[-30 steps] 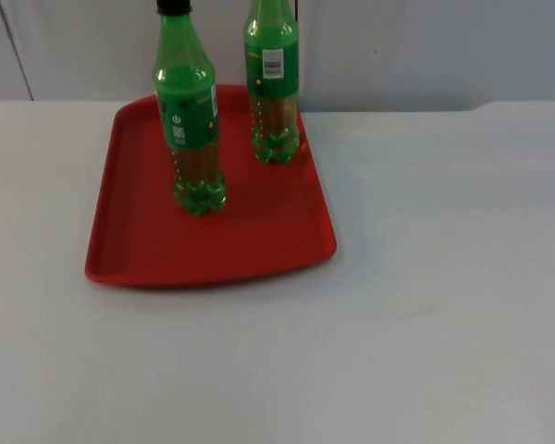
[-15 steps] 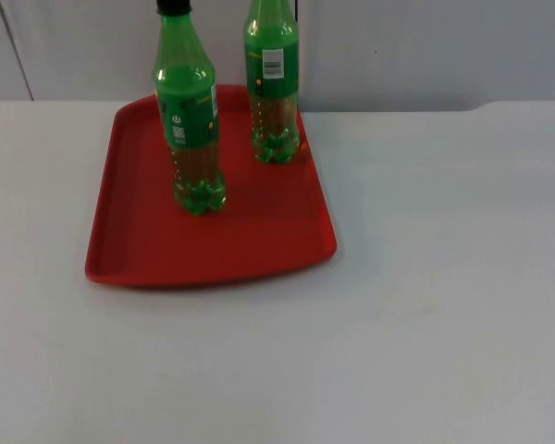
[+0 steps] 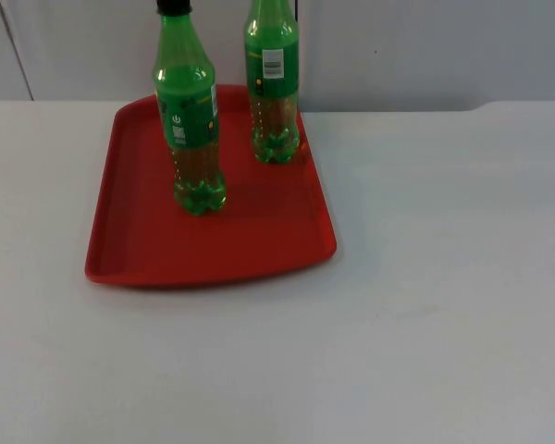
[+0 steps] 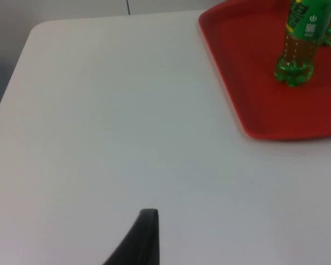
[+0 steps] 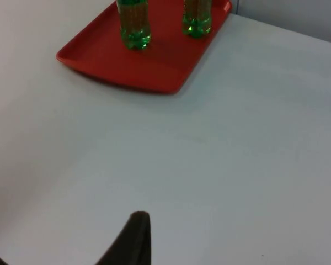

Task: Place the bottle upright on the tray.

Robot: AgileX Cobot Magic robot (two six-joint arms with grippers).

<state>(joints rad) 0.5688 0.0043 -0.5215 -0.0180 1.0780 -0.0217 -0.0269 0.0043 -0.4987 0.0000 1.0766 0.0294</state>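
We see one black fingertip of the left tool [image 4: 146,237] over bare white table [image 3: 425,305], well away from the red tray [image 3: 129,250]; whether it is wide or narrow we cannot tell. The right tool [image 5: 133,238] shows one fingertip and a bit of the other above the table, well apart from the tray, and it looks open. Both arms look to be waiting, pulled back from the work.

Moving outward, the tray lies on the table towards the grey partition wall [image 3: 425,46]. Two green bottles stand upright on it: the nearer bottle [image 3: 192,129], with a black cap, around the middle, and the farther bottle [image 3: 274,88] close to the tray's back right edge. They are apart, not touching.

Against the top views from the last second, nothing has shifted: tray and both bottles sit exactly as they did. We judge from this that the placing is done and the bottles are stable.

The farther bottle's top is cut off in the top view, so its cap goes unseen. The labels are too small to read.
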